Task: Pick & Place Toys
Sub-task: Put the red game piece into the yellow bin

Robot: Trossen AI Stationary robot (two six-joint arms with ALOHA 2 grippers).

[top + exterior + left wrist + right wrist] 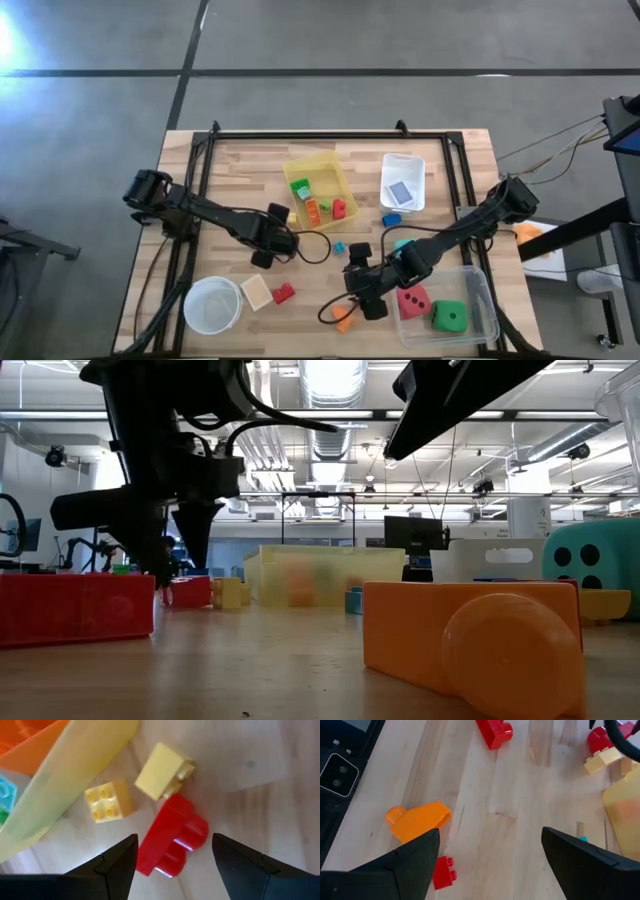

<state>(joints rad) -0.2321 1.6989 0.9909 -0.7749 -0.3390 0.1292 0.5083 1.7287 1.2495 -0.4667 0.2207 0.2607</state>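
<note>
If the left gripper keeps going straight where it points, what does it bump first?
Probably the red block: it lies between the open left gripper fingers, nearer than the two yellow blocks, though depth is unclear.

Three bins (322, 168), one white bowl (212, 304), two dice (449, 317) show overhead.

Low view: yellow bin (325, 575) contents blurred, possibly toy blocks; teal die (598, 556) cut off at the frame edge.
</note>
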